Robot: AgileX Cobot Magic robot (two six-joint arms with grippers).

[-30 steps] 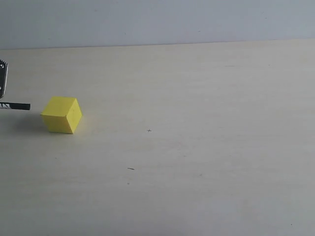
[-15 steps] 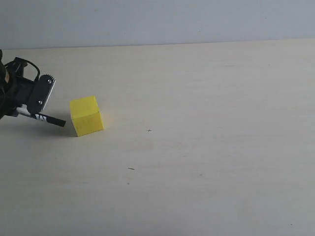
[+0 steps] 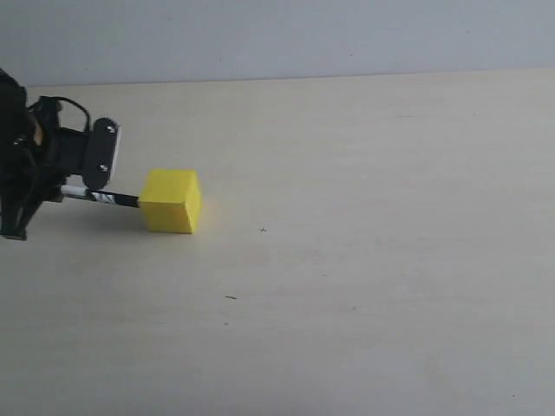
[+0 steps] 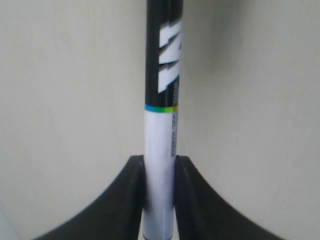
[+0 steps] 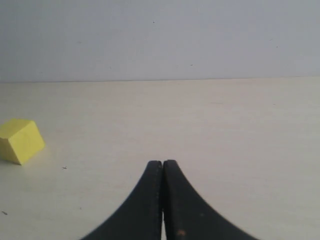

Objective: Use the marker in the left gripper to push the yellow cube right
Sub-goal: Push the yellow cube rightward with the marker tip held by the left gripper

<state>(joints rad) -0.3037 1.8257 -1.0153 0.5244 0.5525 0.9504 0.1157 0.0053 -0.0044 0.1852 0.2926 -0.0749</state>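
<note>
The yellow cube [image 3: 172,201] sits on the pale table at the left of the exterior view; it also shows at the edge of the right wrist view [image 5: 19,140]. My left gripper [image 3: 76,192] is shut on the marker [image 3: 102,198], whose black capped end touches the cube's left face. In the left wrist view the white barrel of the marker [image 4: 160,145] is clamped between both black fingers [image 4: 131,190], with the black label band pointing away. My right gripper [image 5: 162,164] is shut with nothing in it, hovering high over the table and apart from the cube.
The pale wooden table [image 3: 364,260] stretches to the right of the cube, with a few tiny dark specks [image 3: 263,230]. A grey wall [image 3: 277,35] rises behind the table's far edge.
My left arm has come in from the left edge with the marker. The cube has slid right and turned as the marker's tip pressed it.
</note>
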